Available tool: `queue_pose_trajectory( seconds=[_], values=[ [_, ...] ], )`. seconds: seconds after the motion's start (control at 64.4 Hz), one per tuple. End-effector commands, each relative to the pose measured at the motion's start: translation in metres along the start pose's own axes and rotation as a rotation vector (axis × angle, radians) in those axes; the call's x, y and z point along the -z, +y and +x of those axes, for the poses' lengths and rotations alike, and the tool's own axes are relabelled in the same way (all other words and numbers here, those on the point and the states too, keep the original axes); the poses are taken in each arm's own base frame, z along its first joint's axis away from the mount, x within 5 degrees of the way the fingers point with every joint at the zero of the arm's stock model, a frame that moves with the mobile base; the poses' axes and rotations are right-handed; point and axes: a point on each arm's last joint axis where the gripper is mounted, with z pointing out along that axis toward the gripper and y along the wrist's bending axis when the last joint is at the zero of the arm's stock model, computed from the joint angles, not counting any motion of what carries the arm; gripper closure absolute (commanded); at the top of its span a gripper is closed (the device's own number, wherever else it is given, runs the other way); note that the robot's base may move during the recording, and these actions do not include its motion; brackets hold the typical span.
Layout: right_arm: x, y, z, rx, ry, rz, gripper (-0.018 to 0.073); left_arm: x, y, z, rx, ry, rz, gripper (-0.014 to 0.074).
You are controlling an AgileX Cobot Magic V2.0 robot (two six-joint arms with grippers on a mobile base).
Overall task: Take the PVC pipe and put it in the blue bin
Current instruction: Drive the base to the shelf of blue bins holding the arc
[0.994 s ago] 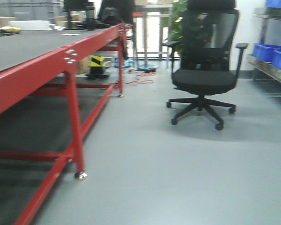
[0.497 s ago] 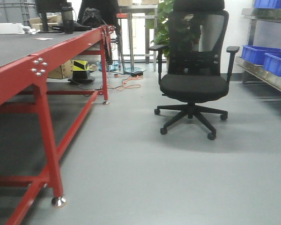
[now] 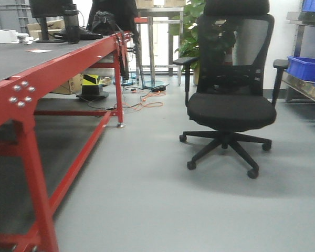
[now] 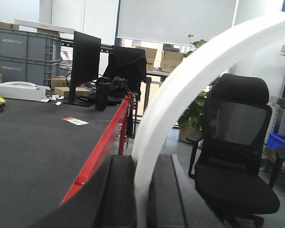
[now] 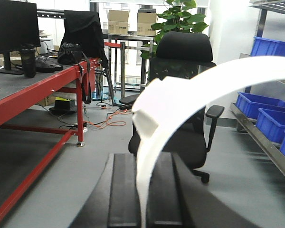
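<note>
In the left wrist view my left gripper (image 4: 141, 199) has its two black jaws closed on a white curved pipe-like strip (image 4: 180, 95) that arcs up and to the right. In the right wrist view my right gripper (image 5: 141, 199) is closed the same way on a white curved strip (image 5: 180, 99) with a blunt end at its upper left. I cannot tell if these are one piece or two. Blue bins (image 3: 303, 67) sit on a metal shelf at the far right and also show in the right wrist view (image 5: 270, 107). Neither gripper shows in the front view.
A long red-framed table (image 3: 52, 68) with a dark top runs along the left, carrying a monitor (image 4: 85, 59) and boxes. A black office chair (image 3: 231, 107) stands ahead on the grey floor. Cables (image 3: 144, 102) and a potted plant (image 3: 191, 31) lie beyond.
The front view has shifted: the chair now looks larger and nearer, and the red table leg has slid to the left edge of the picture.
</note>
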Motion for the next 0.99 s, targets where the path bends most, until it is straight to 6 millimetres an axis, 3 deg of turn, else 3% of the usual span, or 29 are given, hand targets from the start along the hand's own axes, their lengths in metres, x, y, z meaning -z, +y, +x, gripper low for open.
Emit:
queue_pose_trajectory(
  seconds=[0.0,0.978],
  values=[
    [0.0,-0.0005,-0.0027,0.013,-0.027,0.007,0.0727,0.0009,-0.0006,-0.0033,0.009,-0.035,0.007,0.0707],
    [0.0,-0.0005,-0.0027,0.013,-0.027,0.007,0.0727,0.0009,-0.0006,-0.0033,0.009,-0.035,0.007,0.0707]
  ],
)
